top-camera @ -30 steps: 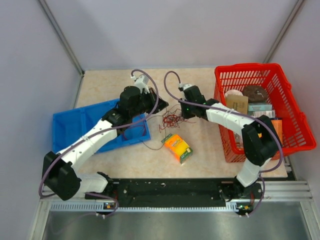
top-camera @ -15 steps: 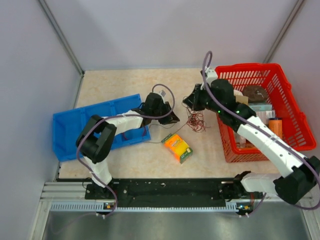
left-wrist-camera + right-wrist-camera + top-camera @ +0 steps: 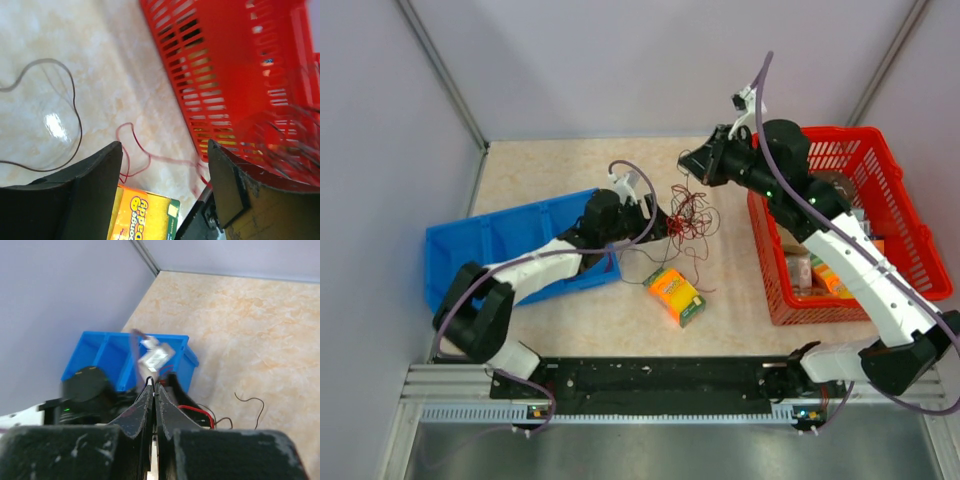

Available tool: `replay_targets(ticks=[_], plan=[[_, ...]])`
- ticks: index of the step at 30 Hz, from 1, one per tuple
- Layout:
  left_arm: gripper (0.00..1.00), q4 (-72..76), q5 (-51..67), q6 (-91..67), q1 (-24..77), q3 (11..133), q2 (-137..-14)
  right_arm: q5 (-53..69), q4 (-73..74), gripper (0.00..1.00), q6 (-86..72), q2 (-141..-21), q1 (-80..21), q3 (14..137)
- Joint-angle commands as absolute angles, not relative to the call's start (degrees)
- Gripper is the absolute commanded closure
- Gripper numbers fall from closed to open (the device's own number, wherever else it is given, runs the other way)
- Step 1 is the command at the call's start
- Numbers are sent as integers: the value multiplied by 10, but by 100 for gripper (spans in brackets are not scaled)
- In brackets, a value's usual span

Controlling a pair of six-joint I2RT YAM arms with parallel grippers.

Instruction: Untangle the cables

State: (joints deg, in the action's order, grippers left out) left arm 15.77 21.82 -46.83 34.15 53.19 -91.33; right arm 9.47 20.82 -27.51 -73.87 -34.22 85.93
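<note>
Red-and-dark cables (image 3: 691, 213) dangle in a clump from your right gripper (image 3: 154, 386), clamped on a strand beside the red basket (image 3: 850, 132), while your left gripper (image 3: 164, 150) gapes just beside them, near an orange box (image 3: 142, 212) reading "Daddy".

A: The cables (image 3: 690, 215)?
B: Dark red, some blackish, over a beige marbled table (image 3: 550, 170).
A: And the rest?
B: Red slotted basket (image 3: 850, 134), blue bin (image 3: 455, 255), and a box (image 3: 676, 295) in orange-yellow with a green end.
</note>
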Motion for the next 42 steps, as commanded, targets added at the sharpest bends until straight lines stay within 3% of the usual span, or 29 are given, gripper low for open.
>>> replay_targets(ticks=[1,2,5,6,9,12,23,26,33,38,42], plan=[[30,245,151,-412,339,465,-782,81,215,100,-265,-761,-339,908],[28,245,126,-410,339,456,-764,79,217,100,-263,-765,-335,915],[5,248,87,-384,340,440,-716,95,225,100,-265,-780,-322,934],[2,252,85,-377,340,439,-704,99,227,100,-266,-783,-322,939],[3,265,136,-352,340,458,-707,105,227,100,-271,-787,-320,949],[11,268,191,-350,344,485,-729,112,227,100,-278,-789,-321,960],[10,301,196,-370,347,550,-819,154,217,100,-304,-774,-321,960],[21,369,237,-413,347,548,-847,155,210,100,-308,-770,-321,956],[59,470,248,-475,347,532,-887,173,195,100,-321,-766,-321,955],[96,399,178,-448,347,540,-880,173,192,100,-322,-753,-320,954],[100,258,89,-436,345,568,-891,169,195,100,-316,-744,-321,968]])
